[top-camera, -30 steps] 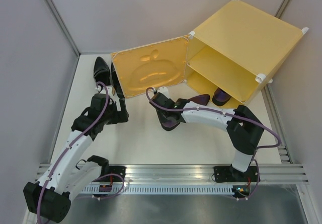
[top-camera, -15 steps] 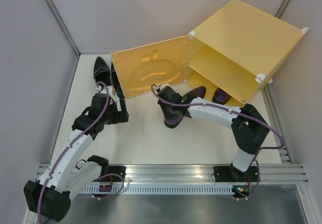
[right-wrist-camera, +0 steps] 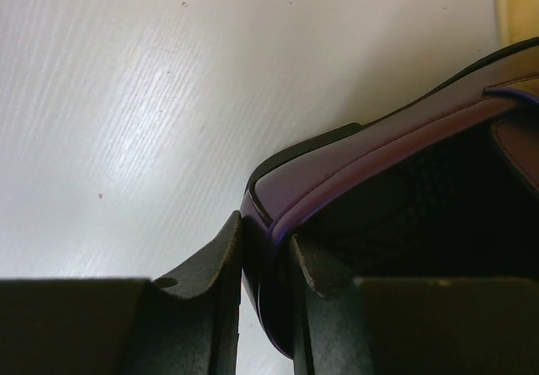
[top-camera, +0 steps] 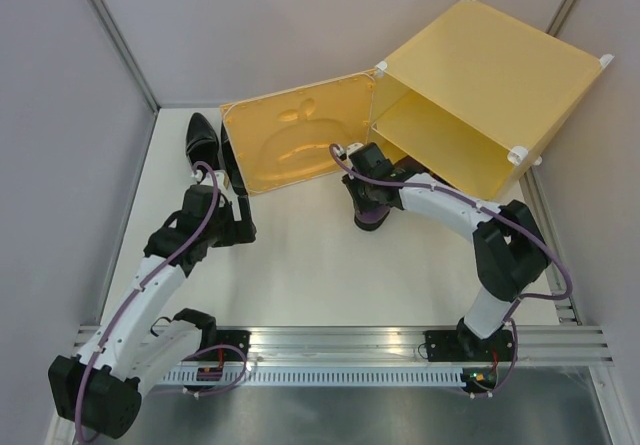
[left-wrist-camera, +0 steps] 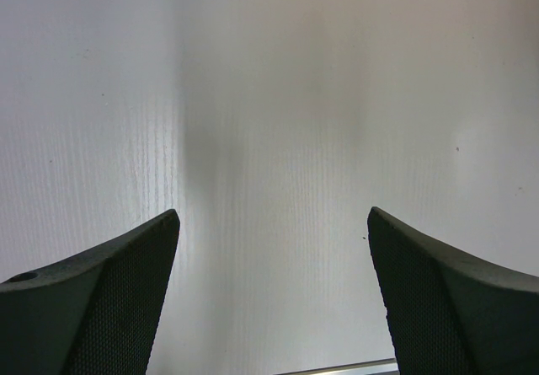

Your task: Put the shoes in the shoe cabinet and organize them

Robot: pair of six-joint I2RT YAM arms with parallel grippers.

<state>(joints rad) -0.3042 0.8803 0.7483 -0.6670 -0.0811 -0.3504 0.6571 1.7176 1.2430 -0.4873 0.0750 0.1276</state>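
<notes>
The right tool is clamped on the heel rim of one dark purple shoe, with one finger outside the heel and the other inside the opening. The long axis of this shoe runs away from the tool, heel nearest the fingers and toe end leading toward a yellow edge at the far right of the right wrist view. The toe itself is out of frame. In the overhead view, the shoe sits just in front of the shoe cabinet, near the hinge corner, mostly covered by the right arm. It cannot be determined whether the sole rests on the desk. The cabinet stands at the far right of the desk, rotated so that its opening faces the near left. Its door is swung fully open to the left, with the embossed apple shape visible. The inner shelf carries nothing. The compartment beneath it is masked by the right arm, so its contents cannot be determined. The black shoes lie at the far left of the desk, just beside the free edge of the door, toes toward the back wall. The left tool has its fingers wide apart over bare desk, near the black shoes, gripping nothing.
</notes>
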